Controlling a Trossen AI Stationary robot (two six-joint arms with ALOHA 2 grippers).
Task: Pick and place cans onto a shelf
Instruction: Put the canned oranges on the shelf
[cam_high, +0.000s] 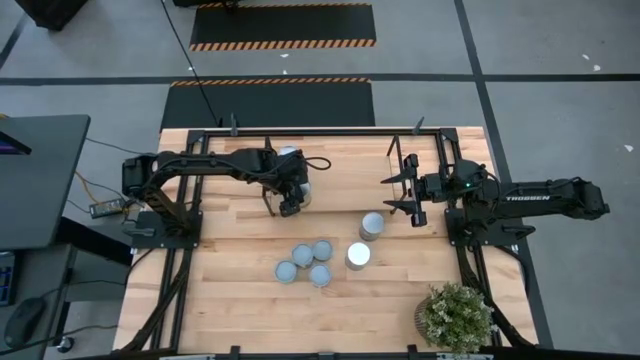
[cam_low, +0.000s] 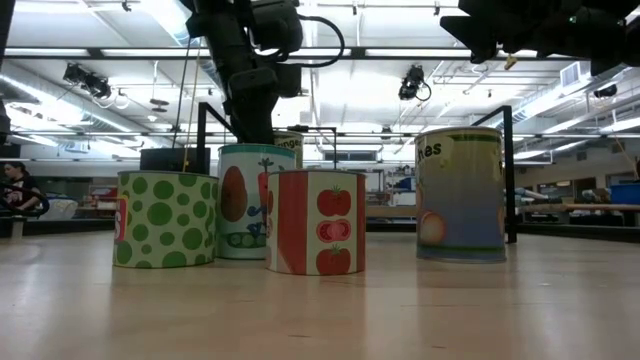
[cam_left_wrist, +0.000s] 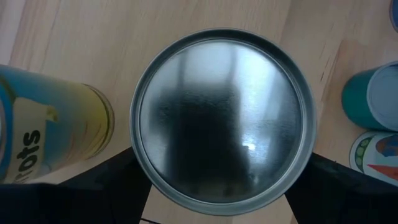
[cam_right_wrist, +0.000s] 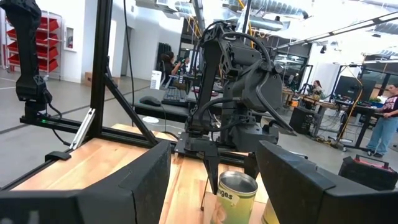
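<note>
Straddling a can (cam_left_wrist: 221, 121) at 12 o'clock, left gripper (cam_high: 290, 205) open: a neighbouring can (cam_left_wrist: 53, 146) risks a knock.

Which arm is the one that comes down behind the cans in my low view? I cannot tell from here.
Observer: It is the left arm. From above, it reaches in from the table's left side.
Operator: What is under its pincer, please?
Observer: The left pincer is directly over one can with a plain silver top. Its wrist camera looks straight down onto that top.
Operator: And where is the other pincer?
Observer: The right pincer hangs at the table's right side, open and empty. It points across the table toward the left arm.
</note>
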